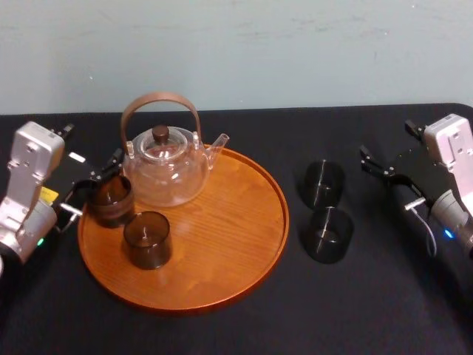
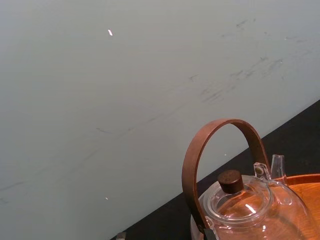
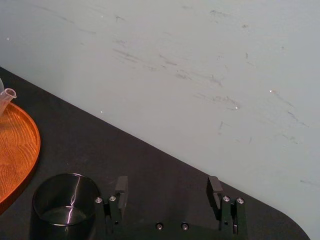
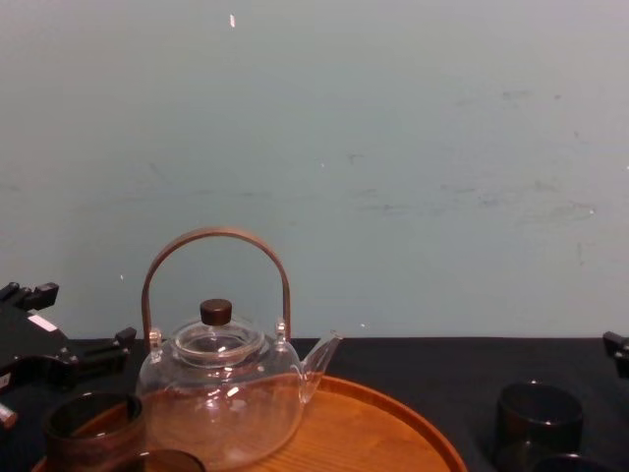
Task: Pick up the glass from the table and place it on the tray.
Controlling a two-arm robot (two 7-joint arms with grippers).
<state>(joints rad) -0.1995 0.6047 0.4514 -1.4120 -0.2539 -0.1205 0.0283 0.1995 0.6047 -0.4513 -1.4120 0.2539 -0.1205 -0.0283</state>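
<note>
My left gripper (image 1: 92, 185) sits at the tray's far-left edge with its fingers spread wider than the glass (image 1: 111, 201), one finger on the teapot side and one on the outer side. From the chest camera the fingers look to be above the glass's rim, and I cannot tell whether either one touches it. The glass stands upright on the tray (image 1: 244, 244), just inside the left rim and just beside the teapot (image 1: 164, 174). It is a small, straight-sided tumbler of dark, smoky-brown see-through glass with no handle, and it looks empty.

Besides it, the round orange-brown wooden tray holds two more things. The clear teapot is at the back, with its lid on, a dark knob on top and an arched brown handle, and its spout points to my right. A second tumbler (image 1: 147, 238) of the same kind stands nearer to me, also looking empty.

Two more dark tumblers stand on the black table (image 1: 369, 310) to the right of the tray, one farther back (image 1: 324, 183) and one closer (image 1: 326, 234), near each other.

My right gripper (image 1: 386, 138) is over the table to their right, fingers wide apart and holding nothing.
</note>
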